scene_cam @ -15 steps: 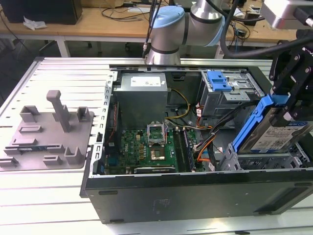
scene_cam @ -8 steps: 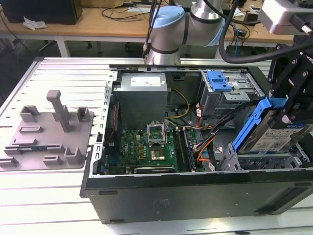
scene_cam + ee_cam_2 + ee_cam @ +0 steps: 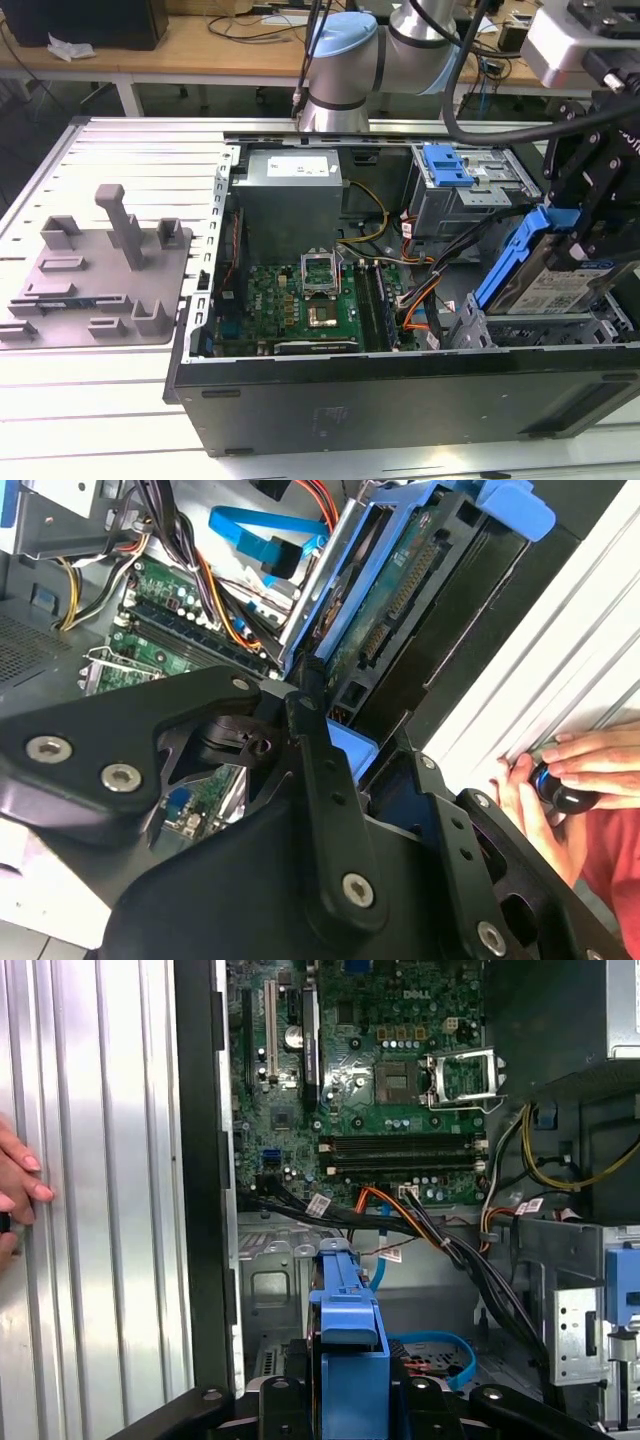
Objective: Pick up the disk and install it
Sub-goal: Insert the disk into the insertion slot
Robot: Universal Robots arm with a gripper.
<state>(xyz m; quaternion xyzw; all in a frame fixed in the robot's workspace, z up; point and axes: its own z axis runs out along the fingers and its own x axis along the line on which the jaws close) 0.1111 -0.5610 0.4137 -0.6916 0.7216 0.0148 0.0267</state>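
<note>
The disk [image 3: 552, 288] is a silver drive with a white-and-blue label in a bright blue carrier. It hangs tilted over the grey drive bay [image 3: 600, 322] at the case's corner on the exterior view's right, its lower end down at the bay's frame. My black gripper [image 3: 572, 242] is shut on its upper end. In the second wrist view the disk [image 3: 400, 575] runs edge-on away from the gripper [image 3: 352, 748]. In the first wrist view the blue carrier [image 3: 345, 1310] sticks out from between the fingers [image 3: 275, 1392].
The open computer case [image 3: 330, 400] holds a motherboard [image 3: 300, 300], a power supply [image 3: 290, 190], cables [image 3: 420, 290] and a drive cage with a blue latch [image 3: 445, 165]. A grey fixture [image 3: 100, 270] lies on the exterior view's left. A person's hand [image 3: 570, 770] rests beside the case.
</note>
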